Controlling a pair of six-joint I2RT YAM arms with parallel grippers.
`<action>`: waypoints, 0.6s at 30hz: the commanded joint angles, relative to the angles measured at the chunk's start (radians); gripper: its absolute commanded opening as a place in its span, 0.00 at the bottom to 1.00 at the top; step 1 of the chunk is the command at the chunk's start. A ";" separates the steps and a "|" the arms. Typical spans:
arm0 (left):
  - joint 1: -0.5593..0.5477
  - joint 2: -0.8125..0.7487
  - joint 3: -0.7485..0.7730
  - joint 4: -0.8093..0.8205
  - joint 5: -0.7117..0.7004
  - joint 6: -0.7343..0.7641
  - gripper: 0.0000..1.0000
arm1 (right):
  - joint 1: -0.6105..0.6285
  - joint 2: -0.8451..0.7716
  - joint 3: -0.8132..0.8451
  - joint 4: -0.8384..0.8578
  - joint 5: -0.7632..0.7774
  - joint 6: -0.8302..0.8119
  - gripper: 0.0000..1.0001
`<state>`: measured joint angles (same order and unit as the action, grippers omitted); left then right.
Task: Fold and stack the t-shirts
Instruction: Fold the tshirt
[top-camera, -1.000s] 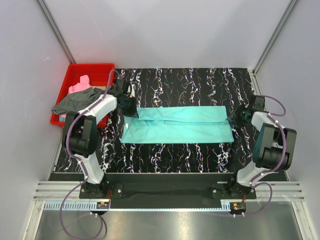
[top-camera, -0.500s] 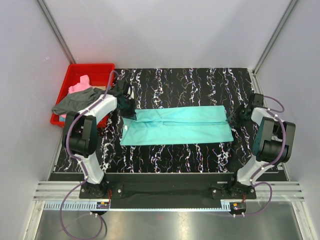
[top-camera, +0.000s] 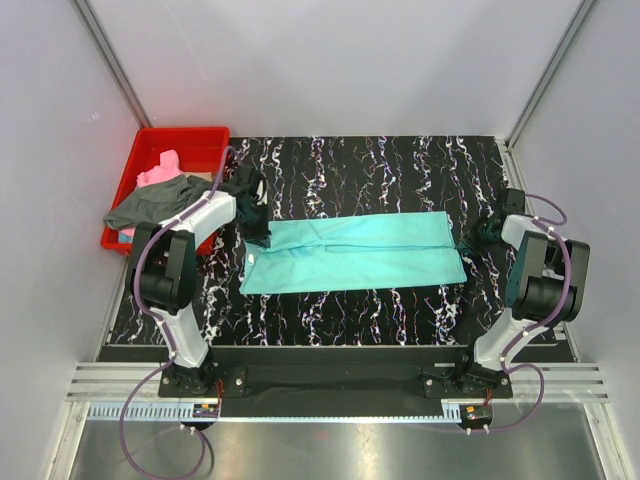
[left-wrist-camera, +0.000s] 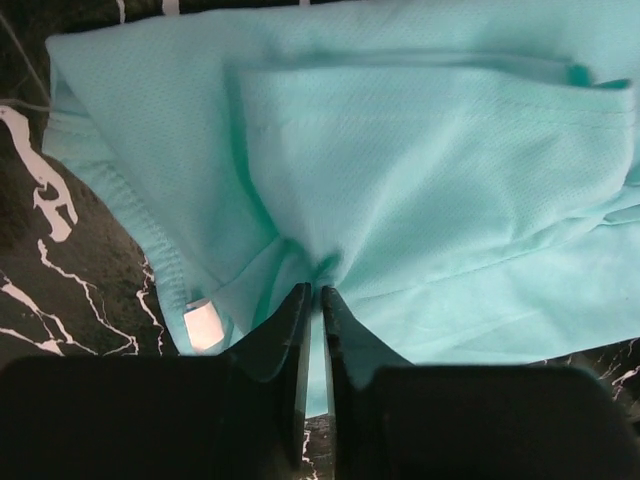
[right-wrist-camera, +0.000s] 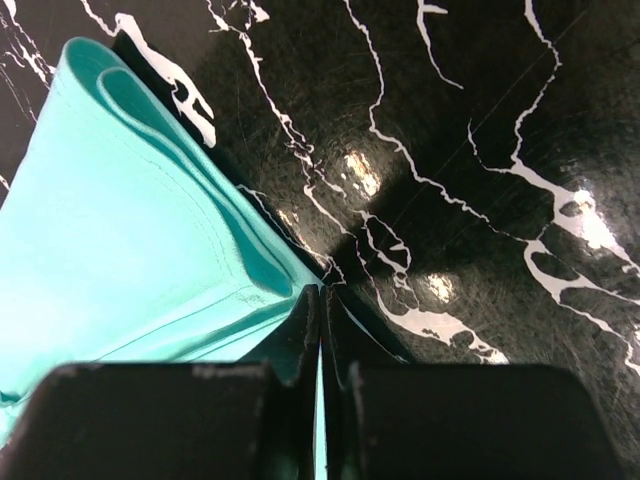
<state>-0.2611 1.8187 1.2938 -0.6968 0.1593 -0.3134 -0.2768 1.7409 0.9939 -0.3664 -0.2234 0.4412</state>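
two grips | left pincer pinching teal t-shirt at left end | right pincer clamped on right edge

Lit brightly and evenly from above in the top view, with the pale walls washed almost flat. Throws hardly any shadow on the table. Sharp across the teal shirt, with slight bending of straight lines toward the corners.

Softer and dimmer from the left wrist: crisp on the shirt's weave at centre, gently shaded in the folds. Blurs the left gripper into a black, featureless mass along the near edge.

Harsher from the right wrist: picks out white glare spots on the glossy tabletop and lays a broad dark shadow slanting far-right from the right gripper, itself black and out of focus.
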 joint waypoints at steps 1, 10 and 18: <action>-0.009 -0.002 -0.011 -0.021 -0.050 -0.007 0.19 | 0.002 -0.064 0.037 -0.028 0.035 -0.004 0.00; -0.010 -0.094 0.085 -0.112 -0.067 -0.027 0.44 | 0.020 -0.101 0.097 -0.080 -0.027 0.028 0.25; -0.007 -0.076 0.093 -0.066 0.023 -0.056 0.51 | 0.060 -0.029 0.068 0.029 -0.128 0.031 0.28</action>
<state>-0.2687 1.7489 1.3624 -0.7841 0.1402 -0.3511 -0.2363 1.6859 1.0657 -0.4107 -0.2768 0.4625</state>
